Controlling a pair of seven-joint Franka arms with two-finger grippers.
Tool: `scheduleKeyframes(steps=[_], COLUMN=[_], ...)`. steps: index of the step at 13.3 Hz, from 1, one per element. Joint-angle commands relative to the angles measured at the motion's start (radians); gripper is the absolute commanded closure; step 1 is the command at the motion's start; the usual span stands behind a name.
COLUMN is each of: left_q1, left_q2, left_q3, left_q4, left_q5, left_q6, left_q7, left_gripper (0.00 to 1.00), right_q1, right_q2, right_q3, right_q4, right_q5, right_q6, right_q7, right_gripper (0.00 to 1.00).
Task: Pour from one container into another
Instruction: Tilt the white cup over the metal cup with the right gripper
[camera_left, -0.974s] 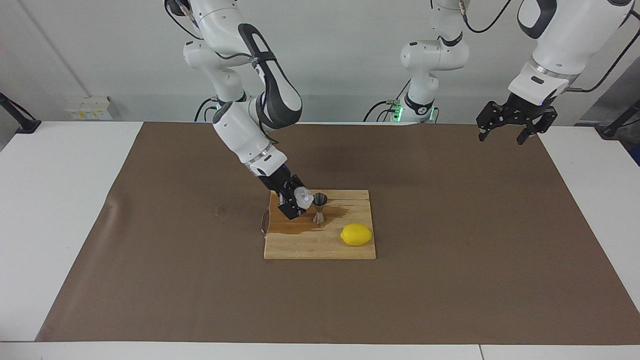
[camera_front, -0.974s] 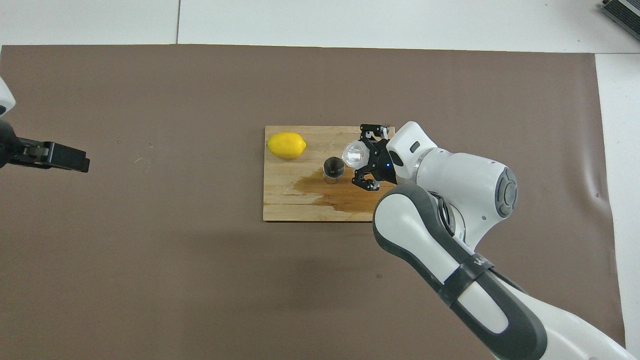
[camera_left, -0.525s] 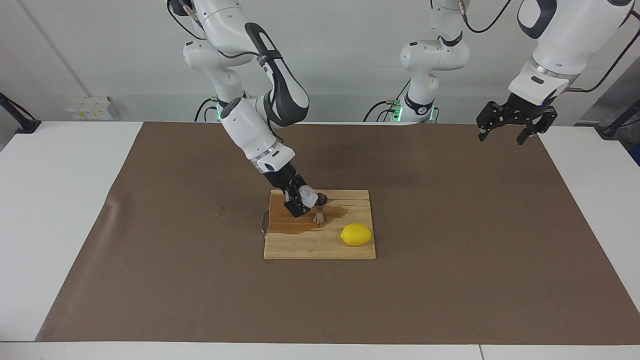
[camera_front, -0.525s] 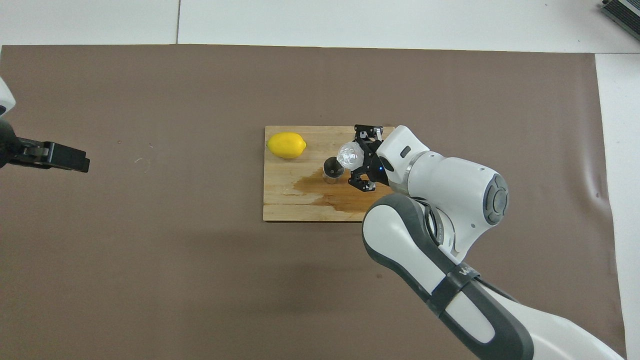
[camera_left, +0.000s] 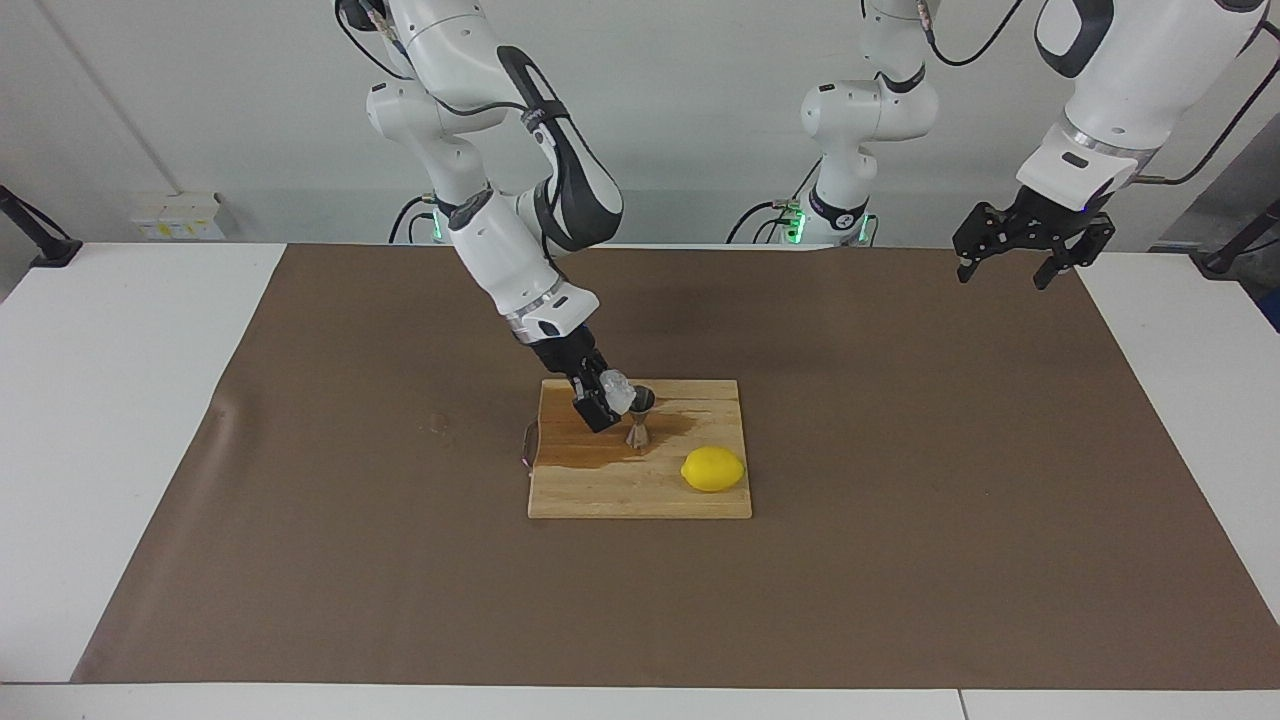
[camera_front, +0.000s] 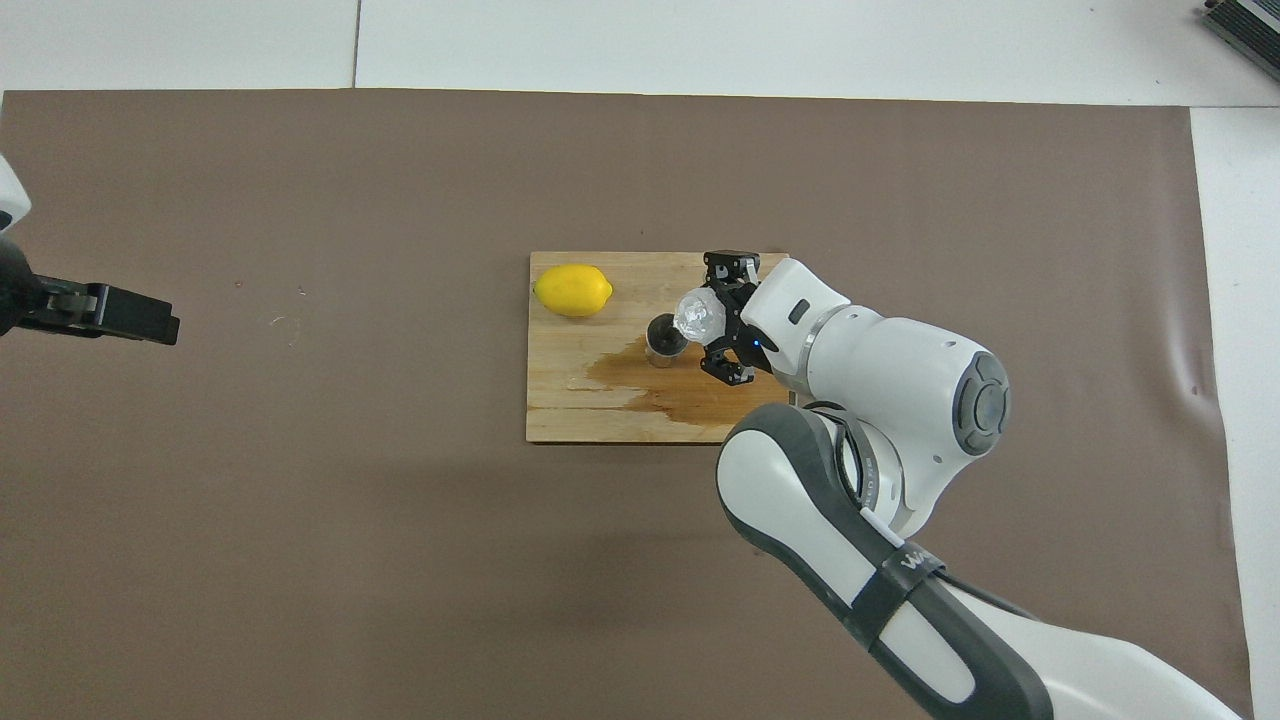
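A wooden cutting board (camera_left: 640, 490) (camera_front: 570, 400) lies in the middle of the brown mat. The steel jigger (camera_left: 639, 428) (camera_front: 664, 340) stands upright on it. My right gripper (camera_left: 608, 398) (camera_front: 712, 322) is shut on the white crinkled cup (camera_left: 617, 388) (camera_front: 697, 312) and holds it tilted, its mouth at the jigger's rim. My left gripper (camera_left: 1010, 268) (camera_front: 120, 314) hangs in the air over the mat at the left arm's end of the table; that arm waits.
A yellow lemon (camera_left: 712, 469) (camera_front: 572, 290) lies on the board, farther from the robots than the jigger. A dark wet stain (camera_left: 585, 450) (camera_front: 680, 385) spreads over the board around the jigger. White table (camera_left: 120, 400) borders the mat.
My right gripper has moved the cup closer to the jigger, until its mouth reaches the rim. The right arm's elbow has moved only a little. The left arm has not moved.
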Motion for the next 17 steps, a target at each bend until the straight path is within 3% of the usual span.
scheduleKeyframes(steps=[1,17], left_q1=[0.014,0.014], left_q2=[-0.013,-0.013], left_q3=[-0.009,-0.009], left_q4=[-0.009,-0.009], left_q5=[0.016,0.016], left_q6=[-0.012,-0.012], left_q7=[0.009,0.009], left_gripper=[0.00,0.00], right_q1=[0.002,-0.002], right_q2=[-0.037,-0.040], right_q3=[-0.007,-0.005], right_q4=[-0.033,-0.033], right_q5=[-0.041,-0.068], right_q6=[0.019,0.018], right_q7=[-0.003,-0.003], right_gripper=[1.00,1.00])
